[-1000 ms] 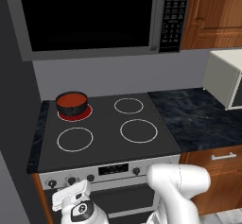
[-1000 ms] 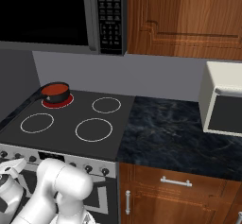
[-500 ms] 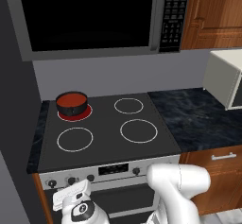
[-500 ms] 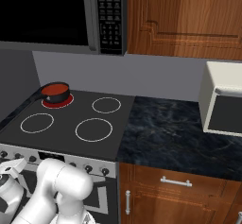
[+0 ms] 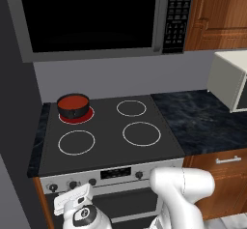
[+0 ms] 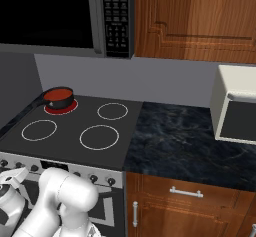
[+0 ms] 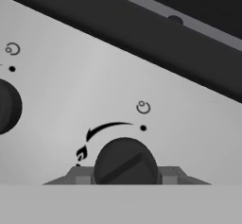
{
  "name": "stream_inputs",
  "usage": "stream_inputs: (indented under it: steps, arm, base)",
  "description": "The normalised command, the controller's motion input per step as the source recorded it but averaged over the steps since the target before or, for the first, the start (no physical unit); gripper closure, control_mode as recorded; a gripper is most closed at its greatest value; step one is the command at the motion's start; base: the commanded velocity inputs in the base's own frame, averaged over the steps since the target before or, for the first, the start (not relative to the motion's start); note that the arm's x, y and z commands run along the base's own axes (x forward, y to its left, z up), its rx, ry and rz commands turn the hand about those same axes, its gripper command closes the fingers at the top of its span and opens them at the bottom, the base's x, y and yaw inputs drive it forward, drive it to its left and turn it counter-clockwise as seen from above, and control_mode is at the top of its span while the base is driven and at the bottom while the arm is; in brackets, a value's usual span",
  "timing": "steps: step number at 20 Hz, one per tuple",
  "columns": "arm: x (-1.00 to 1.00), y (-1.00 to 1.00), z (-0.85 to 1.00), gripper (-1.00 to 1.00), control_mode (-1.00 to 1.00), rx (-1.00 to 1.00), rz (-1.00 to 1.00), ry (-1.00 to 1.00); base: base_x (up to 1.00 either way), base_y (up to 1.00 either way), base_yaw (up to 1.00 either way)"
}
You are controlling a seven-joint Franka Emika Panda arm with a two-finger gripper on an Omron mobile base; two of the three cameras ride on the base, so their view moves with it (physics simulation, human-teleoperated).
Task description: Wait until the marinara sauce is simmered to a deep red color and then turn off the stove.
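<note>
Gripping a dark stove knob (image 7: 125, 161), the tool (image 7: 125, 176) has closed since before.

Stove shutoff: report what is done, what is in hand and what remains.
Done: nothing yet; the marinara sauce in the black pot still looks orange-red, so the wait is not over. In hand: the end effector is closed on a stove knob on the silver front panel. Left: the burner ring under the pot glows red, so the stove is not yet off.
</note>
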Motion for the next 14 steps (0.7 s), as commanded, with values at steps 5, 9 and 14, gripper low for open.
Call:
stream_inputs:
  steps: [5,9,14]
  arm:
    - [0.0,0.0,0.0,1.0,-1.0,0.0,0.0,0.0]
    - [0.0,0.0,0.0,1.0,-1.0,0.0,0.0,0.0]
    - [0.0,0.0,0.0,1.0,-1.0,0.0,0.0,0.0]
  base:
    - [0.0,0.0,0.0]
    - [0.0,0.0,0.0]
    - [0.0,0.0,0.0]
